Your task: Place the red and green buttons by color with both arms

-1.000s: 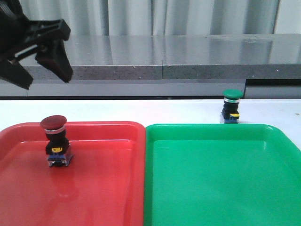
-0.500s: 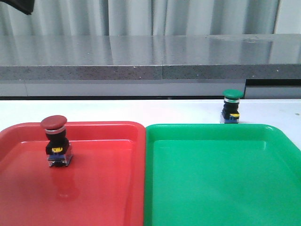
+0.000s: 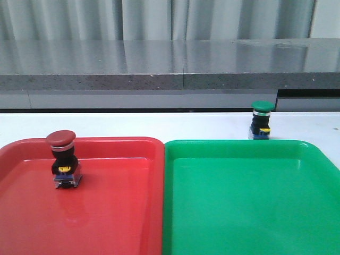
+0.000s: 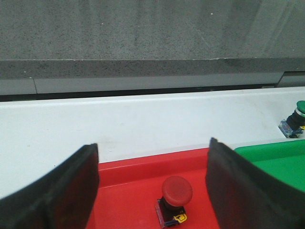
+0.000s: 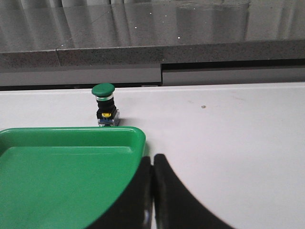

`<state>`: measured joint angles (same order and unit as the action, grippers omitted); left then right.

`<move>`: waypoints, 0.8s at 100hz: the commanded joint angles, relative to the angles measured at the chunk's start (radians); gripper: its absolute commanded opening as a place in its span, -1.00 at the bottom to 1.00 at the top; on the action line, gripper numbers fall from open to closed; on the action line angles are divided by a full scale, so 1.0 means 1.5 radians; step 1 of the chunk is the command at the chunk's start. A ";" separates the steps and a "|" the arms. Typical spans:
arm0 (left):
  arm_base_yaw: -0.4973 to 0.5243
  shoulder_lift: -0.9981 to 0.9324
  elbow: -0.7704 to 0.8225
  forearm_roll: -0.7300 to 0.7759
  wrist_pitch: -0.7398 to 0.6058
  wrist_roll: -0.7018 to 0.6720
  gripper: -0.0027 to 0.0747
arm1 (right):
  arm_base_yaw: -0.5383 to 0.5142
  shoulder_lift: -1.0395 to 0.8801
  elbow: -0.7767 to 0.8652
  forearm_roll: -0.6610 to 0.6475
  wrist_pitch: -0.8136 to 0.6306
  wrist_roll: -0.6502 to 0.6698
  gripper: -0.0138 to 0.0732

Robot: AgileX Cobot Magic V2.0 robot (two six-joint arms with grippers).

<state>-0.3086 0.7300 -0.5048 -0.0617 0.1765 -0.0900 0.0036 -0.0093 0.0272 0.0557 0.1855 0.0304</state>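
Observation:
The red button (image 3: 63,159) stands upright inside the red tray (image 3: 117,212), near its back left. It also shows in the left wrist view (image 4: 175,198), below and between the wide-open jaws of my left gripper (image 4: 152,152), which holds nothing. The green button (image 3: 261,120) stands upright on the white table just behind the green tray (image 3: 249,212); it shows in the right wrist view (image 5: 105,105) too, and at the edge of the left wrist view (image 4: 296,119). My right gripper (image 5: 152,160) is shut and empty, over the green tray's corner, well short of the green button. Neither arm shows in the front view.
The two trays sit side by side at the table's front. A grey stone ledge (image 3: 170,66) runs along the back behind the white table (image 3: 159,125). White table surface lies to the side of the green tray in the right wrist view (image 5: 228,129).
The left gripper, seen open at the upper left of the front view a second ago, rose and has left that view. The buttons and trays have not moved.

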 commanded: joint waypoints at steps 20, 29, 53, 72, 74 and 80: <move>0.002 -0.103 0.020 0.003 -0.046 -0.002 -0.62 | -0.005 -0.014 -0.009 -0.005 -0.049 0.000 -0.84; 0.002 -0.120 0.020 0.003 -0.046 -0.002 -0.91 | -0.005 -0.014 -0.009 -0.005 -0.049 0.000 -0.84; 0.002 -0.123 0.020 0.003 -0.046 -0.002 -0.98 | -0.005 -0.014 -0.009 -0.005 -0.049 0.000 -0.84; 0.002 -0.123 0.020 0.001 -0.046 -0.002 -0.98 | -0.005 -0.014 -0.009 -0.005 -0.049 0.000 -0.84; 0.002 -0.123 0.020 0.001 -0.046 -0.002 -0.98 | -0.005 -0.014 -0.009 -0.005 -0.049 0.000 -0.84; 0.002 -0.123 0.020 0.001 -0.046 -0.002 -0.98 | -0.005 -0.014 -0.009 -0.005 -0.049 0.000 -0.84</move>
<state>-0.3064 0.5455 -0.4469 -0.0578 0.1821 -0.0900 0.0036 -0.0093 0.0272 0.0557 0.1855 0.0304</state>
